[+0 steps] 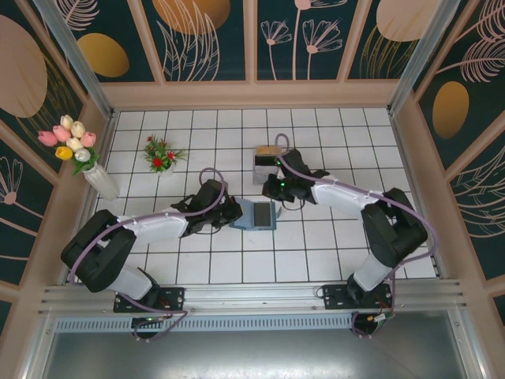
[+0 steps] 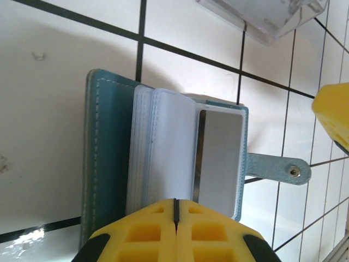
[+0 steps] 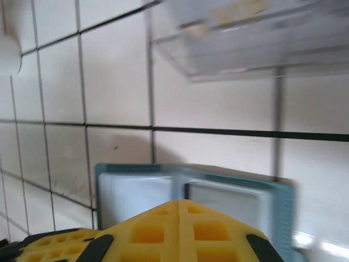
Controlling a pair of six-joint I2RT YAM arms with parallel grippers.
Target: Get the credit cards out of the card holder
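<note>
In the top view, the holder [image 1: 258,215] is lying open on the tiled counter [image 1: 316,253], just below the frame's centre. The left tool [image 1: 233,213] is sitting at its left edge and the right tool [image 1: 278,196] at its upper right corner. The stand [image 1: 267,158] is standing just above them.

In the left wrist view, the left tool [image 2: 175,204] is showing at bottom centre, its yellow fingers pressing together with nothing visible between them. The holder [image 2: 106,164] is lying open across the middle, pale sleeves [image 2: 163,147] fanning up, and a grey card [image 2: 218,158] is sitting in the right-hand sleeve. The strap [image 2: 281,170] is sticking out to the right. A yellow finger [image 2: 334,112] of the right tool is showing at the right edge, and the stand [image 2: 272,19] at the upper right.

In the right wrist view, the right tool [image 3: 179,204] is also pressing fully together at the bottom, over the blurred holder [image 3: 136,188] and its card [image 3: 232,199]. The stand [image 3: 245,38] is blurring across the top.
</note>
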